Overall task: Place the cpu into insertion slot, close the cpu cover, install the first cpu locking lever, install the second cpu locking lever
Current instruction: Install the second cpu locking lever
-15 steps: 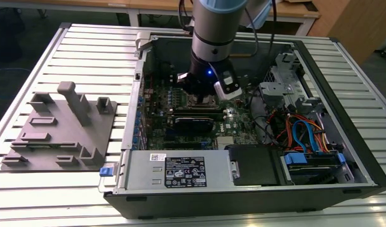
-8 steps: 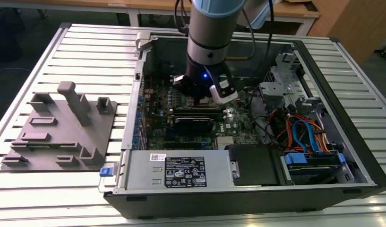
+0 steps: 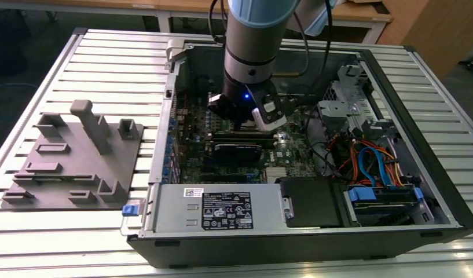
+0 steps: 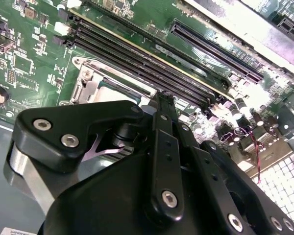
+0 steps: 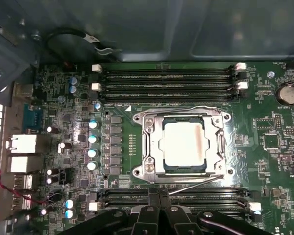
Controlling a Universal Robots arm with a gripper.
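At the exterior view's left, one grey moulded fixture plate (image 3: 74, 162) lies on the slatted metal counter (image 3: 105, 52), well apart from the work. To its right stands the open black computer case (image 3: 421, 226). The arm reaches down into the case's middle, over the green motherboard (image 5: 269, 122).

In the first wrist view, one small flat square cpu with a dull silver-grey top (image 5: 183, 144) sits in the single square insertion slot (image 5: 186, 171). One thin silvery cpu cover frame (image 5: 152, 147) lies flat around it, with the chip showing through its window.

I count two thin wire locking levers. One (image 5: 181, 110) runs flat along the socket's edge away from the gripper. The other (image 5: 196, 184) lies on the gripper's side and slants across that edge rather than lying along it, so it looks not yet latched.

The black gripper (image 5: 159, 193) is just beside this slanted lever — the lever's free end points straight at the jaws, and its long axis runs off toward the socket's corner. The jaws look drawn together. They do not pinch the wire; I cannot tell whether they touch it. The socket lies just beyond the tips, between two banks of long black memory slots (image 5: 166, 84).

At the exterior view's right, blue and orange cables (image 3: 371, 165) sit well clear.
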